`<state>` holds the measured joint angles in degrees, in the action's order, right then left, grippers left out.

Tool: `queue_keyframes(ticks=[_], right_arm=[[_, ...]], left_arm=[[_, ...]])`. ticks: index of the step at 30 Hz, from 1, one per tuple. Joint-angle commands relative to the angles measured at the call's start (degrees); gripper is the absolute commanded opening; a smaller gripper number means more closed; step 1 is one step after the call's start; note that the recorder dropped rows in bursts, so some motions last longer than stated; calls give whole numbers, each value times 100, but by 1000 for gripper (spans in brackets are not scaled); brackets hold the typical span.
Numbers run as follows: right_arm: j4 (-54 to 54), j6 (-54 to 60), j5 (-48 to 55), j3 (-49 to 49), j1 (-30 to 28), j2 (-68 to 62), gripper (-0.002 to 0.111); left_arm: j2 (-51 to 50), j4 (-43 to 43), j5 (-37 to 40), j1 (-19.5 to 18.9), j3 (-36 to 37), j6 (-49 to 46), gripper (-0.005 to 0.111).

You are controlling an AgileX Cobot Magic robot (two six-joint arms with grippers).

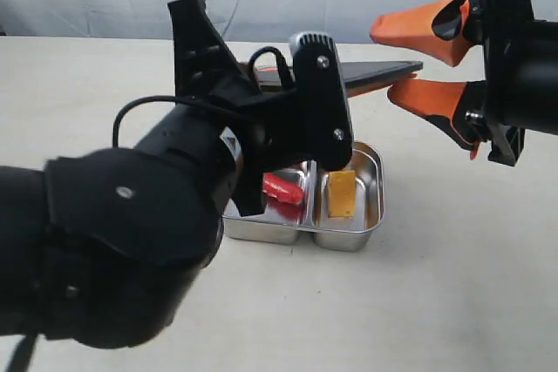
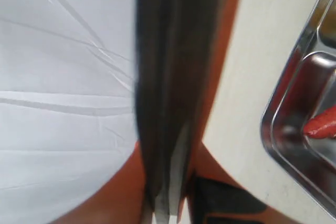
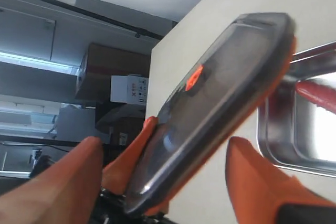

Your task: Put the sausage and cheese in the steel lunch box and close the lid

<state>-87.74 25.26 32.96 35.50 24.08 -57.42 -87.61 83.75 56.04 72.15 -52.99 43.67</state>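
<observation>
So the shiny rectangular stainless-steel lunch box [image 1: 366,231] sat uncovered on the off-white table [image 1: 453,294], down below the left pincer [image 2: 168,145]. It had two compartments. The glossy red ribbed toy sausage [image 1: 282,187] lay in the one under the left pincer. The yellow-orange wedge of toy cheese [image 1: 342,193] lay in the other one, on the right pincer's side.

The dark smoky see-through rectangular lid [image 3: 220,93], with its orange rim and little orange valve [image 3: 194,77], was up in the air and off the box. The left pincer was clamped on one end of it. The other end pointed at the right pincer [image 1: 384,54], whose orange fingers [image 1: 418,32] were spread wide, one above that end and one below. I honestly couldn't tell if the lid was actually inside that gap or just lined up with it. I saw no contact.

The hard-to-see stuff:
- The bulky black left arm [image 1: 131,233] blocked the left pincer in the exterior view, plus part of the sausage compartment.
- In the left wrist view the lid was edge-on and just a blurry dark smear. Only a corner of the box and the sausage's tip showed beside it.
- The right wrist view cut the box down to a corner too, with a sliver of red.
- The cheese only showed in the exterior view.
</observation>
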Motion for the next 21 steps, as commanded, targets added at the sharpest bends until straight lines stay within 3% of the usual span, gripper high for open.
queue_keyframes(ticks=[1, 3, 8, 11, 21], right_arm=[[-418, 371, 38, 32, -5, -175, 61], [-406, 371, -25, 32, -5, -243, 55], [-236, 371, 203, 32, -5, -492, 24], [115, 371, 470, 32, -5, -532, 11], [556, 371, 764, 32, -5, -457, 7]], left_arm=[[-440, 374, 752, 162, -13, 243, 0], [-583, 481, 867, 205, -13, 255, 0], [-701, 651, 849, 315, -13, 411, 0], [-701, 718, 1092, 301, -13, 413, 0], [-701, 778, 1084, 274, -13, 321, 0]])
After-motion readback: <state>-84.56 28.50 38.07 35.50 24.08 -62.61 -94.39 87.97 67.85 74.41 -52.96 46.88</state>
